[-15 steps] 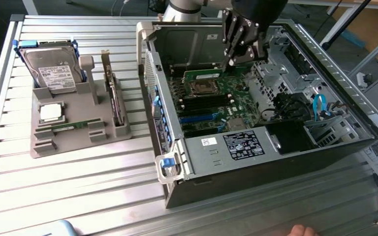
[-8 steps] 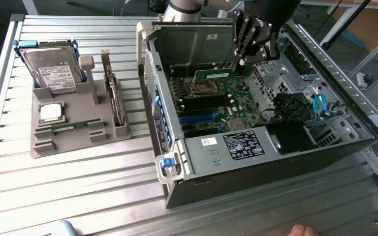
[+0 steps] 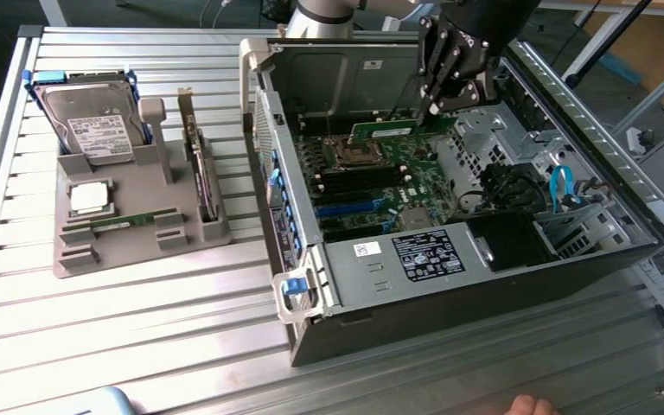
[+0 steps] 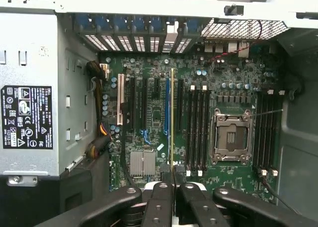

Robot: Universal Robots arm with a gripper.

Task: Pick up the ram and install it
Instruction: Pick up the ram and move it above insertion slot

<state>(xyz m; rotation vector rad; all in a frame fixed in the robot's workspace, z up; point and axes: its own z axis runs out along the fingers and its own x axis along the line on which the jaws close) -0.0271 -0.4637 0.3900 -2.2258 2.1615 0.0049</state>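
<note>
The tool (image 3: pixel 437 105) was clamped on the ram (image 3: pixel 383 130), holding it edge-down above the motherboard (image 3: pixel 384 186) inside the open computer case (image 3: pixel 424 320), over the memory slots (image 4: pixel 196 127) beside the processor socket (image 4: pixel 231 137). Well apart on the tabletop (image 3: pixel 136 328), a grey holder (image 3: pixel 136 238) carried a hard drive (image 3: pixel 96 125).

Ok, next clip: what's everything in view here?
ram: two, green, one held above the motherboard, one in the holder
computer case: one, black and silver, open on the table
motherboard: one, green, inside the case
holder: one, grey, beside the case
hard drive: one, silver, in the holder
processor chip: one, silver, in the holder
expansion card: one, dark, upright in the holder
table: one, silver slats
person's fingertip: one, table's near edge
gripper: one, black, shut on the ram
</note>
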